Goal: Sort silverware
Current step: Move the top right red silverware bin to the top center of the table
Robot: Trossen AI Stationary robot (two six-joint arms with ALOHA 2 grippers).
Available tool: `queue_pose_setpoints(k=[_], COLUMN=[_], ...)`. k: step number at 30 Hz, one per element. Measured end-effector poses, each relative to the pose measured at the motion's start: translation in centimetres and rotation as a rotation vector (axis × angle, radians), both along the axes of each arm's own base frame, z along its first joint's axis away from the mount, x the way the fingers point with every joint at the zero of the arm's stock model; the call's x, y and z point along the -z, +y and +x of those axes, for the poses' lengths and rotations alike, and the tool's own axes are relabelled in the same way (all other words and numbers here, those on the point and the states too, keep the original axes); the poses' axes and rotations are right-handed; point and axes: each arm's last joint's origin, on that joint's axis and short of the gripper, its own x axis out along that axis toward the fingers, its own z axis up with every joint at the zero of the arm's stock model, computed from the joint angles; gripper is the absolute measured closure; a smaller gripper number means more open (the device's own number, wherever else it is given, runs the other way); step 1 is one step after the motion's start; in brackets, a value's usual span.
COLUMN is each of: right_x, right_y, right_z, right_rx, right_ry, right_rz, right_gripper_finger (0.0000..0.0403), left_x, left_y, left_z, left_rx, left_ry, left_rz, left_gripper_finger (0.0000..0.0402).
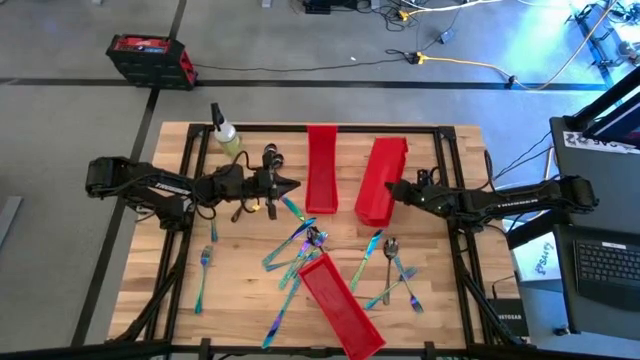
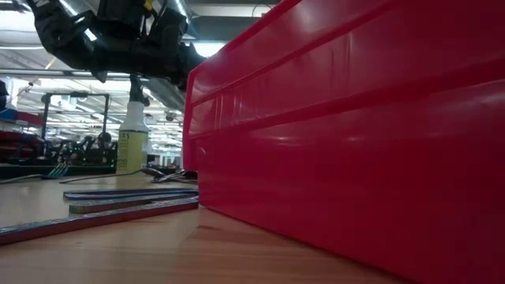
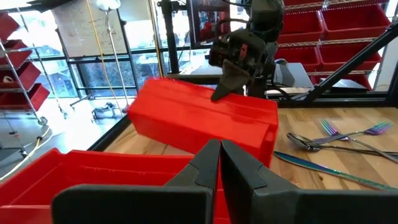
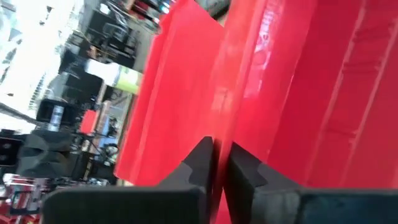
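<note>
Iridescent silverware (image 1: pixel 300 243) lies loose on the wooden table, with more pieces at the right (image 1: pixel 392 268) and a fork at the left (image 1: pixel 203 272); the left wrist view shows a spoon and forks (image 3: pixel 336 142). Three long red bins are here: a middle one (image 1: pixel 322 168), a right one (image 1: pixel 380 182) turned so its hollow does not show, and a slanting near one (image 1: pixel 340 305). My right gripper (image 1: pixel 392 190) is shut at the right bin's edge. My left gripper (image 1: pixel 288 186) hovers shut and empty beside the middle bin. My right gripper pinches a thin long edge of the right bin (image 4: pixel 221 163) between its two fingers. From across the table the fingertips sit on the bin's upper edge (image 3: pixel 219 98). The fingers come from the table's right, slanting a little down. The bin is held tilted above the table.
A spray bottle (image 1: pixel 225 135) with yellowish liquid stands at the far left of the table. The near bin (image 2: pixel 355 142) fills most of the low view, with flat silverware (image 2: pixel 118 199) beside it. Bare wood lies at the table's near left.
</note>
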Motion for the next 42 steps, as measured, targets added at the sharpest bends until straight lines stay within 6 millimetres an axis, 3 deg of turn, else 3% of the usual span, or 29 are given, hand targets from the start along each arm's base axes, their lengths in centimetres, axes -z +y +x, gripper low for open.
queue_pose_setpoints(k=[9,18,26,30,37,42], right_x=[-3.6,-11.9,-17.0,-19.1,-21.0,-20.3], right_y=[-0.1,-0.3,-1.7,-3.2,-6.8,-8.9], right_z=[1.0,2.2,7.9,10.3,11.8,11.9], right_rx=[-0.019,0.019,0.023,0.048,0.031,0.042], right_ry=[0.029,0.145,0.317,0.354,0.484,0.539], right_rz=[-0.088,-0.265,-0.439,-0.469,-0.450,-0.379], right_gripper_finger=[0.0403,0.0403,0.0400,0.0387,0.0379,0.0400], left_x=[-0.1,-2.3,-4.4,-5.9,-7.0,-7.8], left_y=[0.1,0.4,1.8,1.6,0.9,0.7], left_z=[0.0,-1.2,-4.0,-5.6,-8.1,-9.5], left_rx=[-0.024,-0.088,-0.194,-0.120,-0.073,-0.145], left_ry=[-0.006,-0.085,-0.065,-0.110,-0.110,-0.131], left_rz=[-0.009,0.059,0.089,0.112,0.103,0.158], left_gripper_finger=[0.0401,0.0401,0.0402,0.0402,0.0402,0.0401])
